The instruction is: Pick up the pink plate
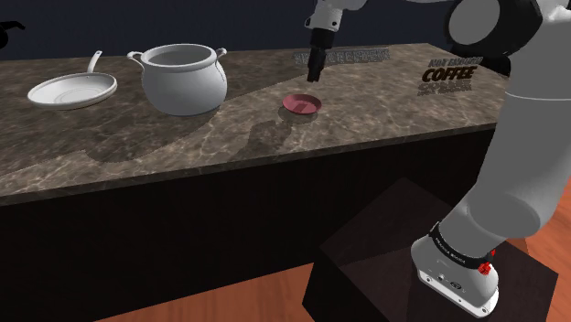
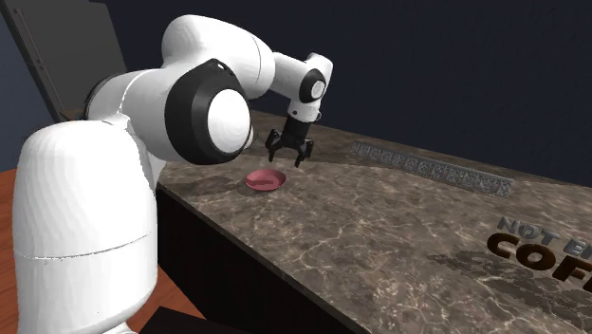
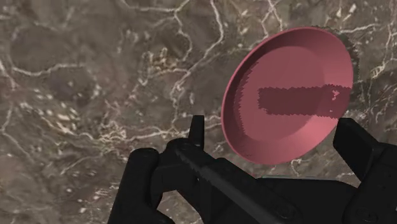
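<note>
Gripper (image 1: 315,66) (image 2: 289,157) (image 3: 277,137) spread wide, empty, touching nothing; hovering just above pink plate (image 1: 302,103) (image 2: 266,179) (image 3: 289,95). Plate flat on marble countertop (image 1: 137,146). White pot (image 1: 183,80), white frying pan (image 1: 71,91) well apart, toward shoulder view's left.

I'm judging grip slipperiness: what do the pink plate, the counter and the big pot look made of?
Pink plate: plain matte pink, no gloss or grain; material open, perhaps plastic or ceramic.
Counter: brown marble-like stone with pale veins and a soft sheen.
Pot: smooth pale grey with soft highlights; enamel or metal, cannot tell.
</note>
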